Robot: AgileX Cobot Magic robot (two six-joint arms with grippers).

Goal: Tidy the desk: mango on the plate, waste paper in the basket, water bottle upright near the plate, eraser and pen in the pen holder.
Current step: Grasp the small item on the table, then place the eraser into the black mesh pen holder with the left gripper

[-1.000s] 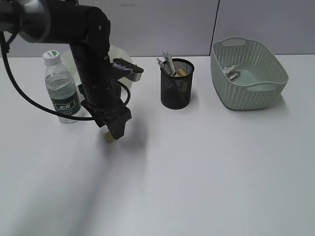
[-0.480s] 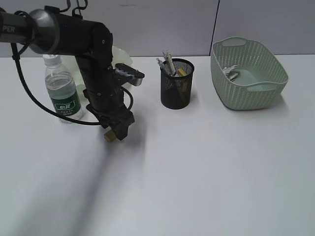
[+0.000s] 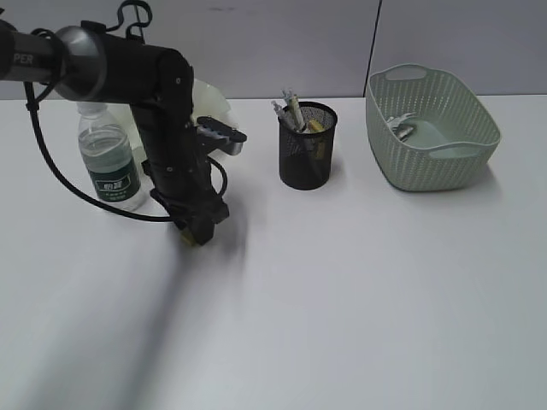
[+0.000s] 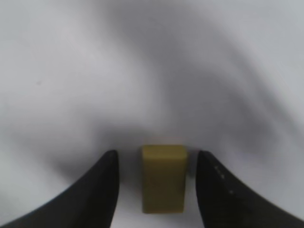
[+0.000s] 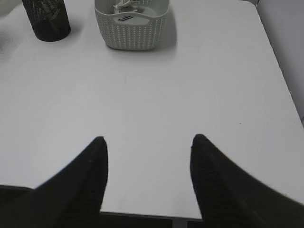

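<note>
An olive-yellow eraser [image 4: 163, 178] lies on the white desk [image 3: 359, 290] between the fingers of my left gripper [image 4: 156, 154], with a gap on each side, so the gripper is open around it. From outside, the left gripper [image 3: 195, 232] points down at the desk right of the upright water bottle [image 3: 109, 162]. The plate [image 3: 212, 100] shows partly behind the arm. The mango is hidden. The pen holder [image 3: 308, 147] holds pens [image 3: 289, 109]. Waste paper [image 3: 400, 126] lies in the basket [image 3: 432, 128]. My right gripper [image 5: 148, 137] hangs open and empty over bare desk.
In the right wrist view the pen holder [image 5: 46, 19] and basket [image 5: 133, 23] stand far off, and the desk's near edge [image 5: 152, 214] runs just below the fingers. A black cable [image 3: 51, 166] loops from the left arm past the bottle.
The left arm has leaned back and shifted slightly left, setting its gripper lower over the eraser. The bottle, pen holder and basket have not moved.
</note>
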